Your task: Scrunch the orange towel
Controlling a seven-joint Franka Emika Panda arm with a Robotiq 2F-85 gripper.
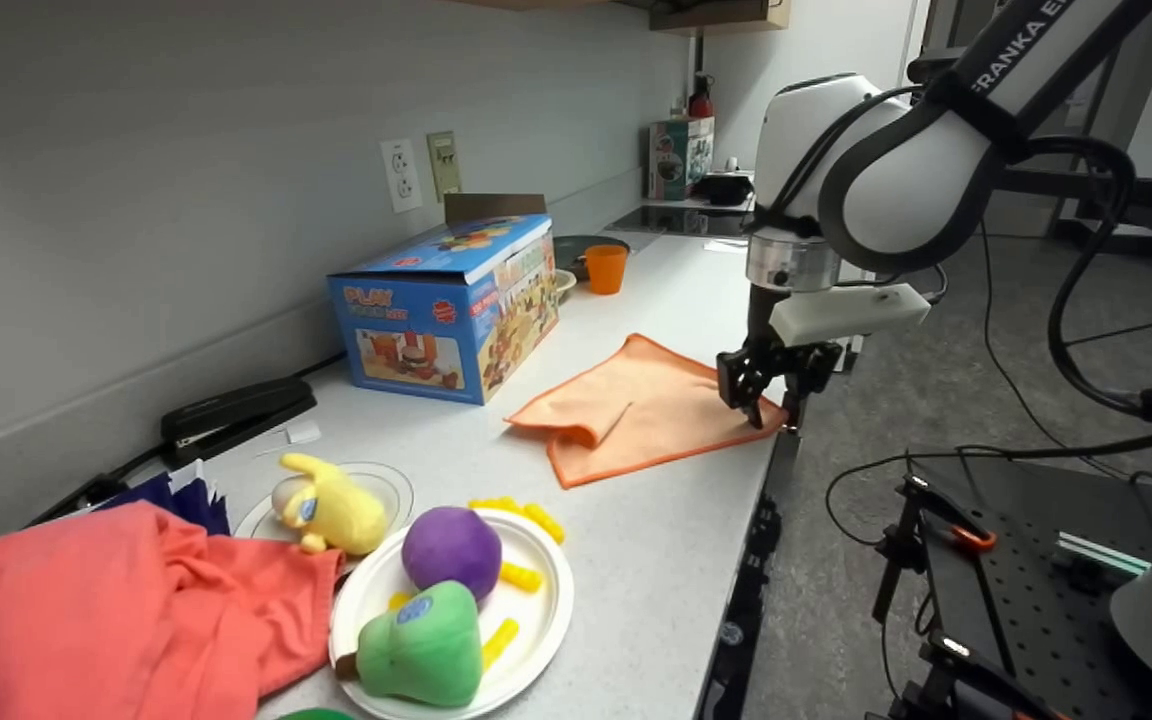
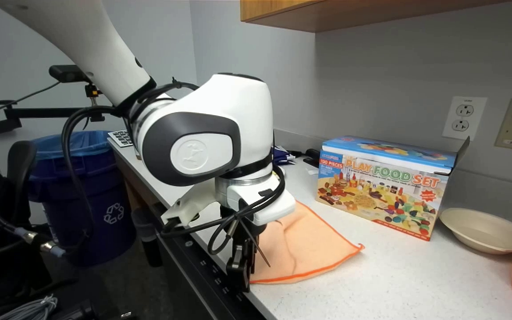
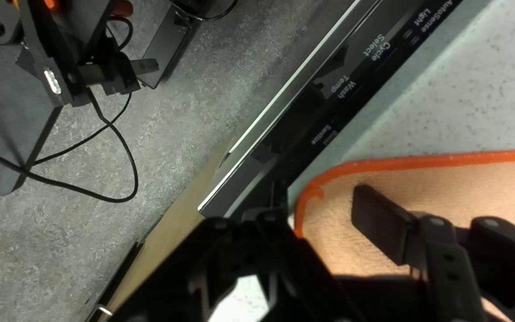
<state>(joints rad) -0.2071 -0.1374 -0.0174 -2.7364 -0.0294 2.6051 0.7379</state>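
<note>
The orange towel (image 1: 671, 400) lies spread on the countertop, with a raised fold along its left side in an exterior view. It also shows behind the arm in an exterior view (image 2: 311, 244). My gripper (image 1: 774, 415) points down at the towel corner nearest the counter's front edge. In the wrist view my gripper (image 3: 318, 203) is open. One finger is over the peach cloth and the other is past the orange hem, at the counter edge. The corner lies between the fingers, not pinched. In an exterior view the gripper (image 2: 243, 280) partly hides this corner.
A play food box (image 1: 426, 320) stands behind the towel by the wall. An orange cup (image 1: 606, 268) and a bowl (image 2: 487, 231) are beyond it. A plate (image 1: 546, 650) with toy food and a coral cloth (image 1: 86, 610) lie nearer. The counter drops off at a dishwasher panel (image 3: 329, 103).
</note>
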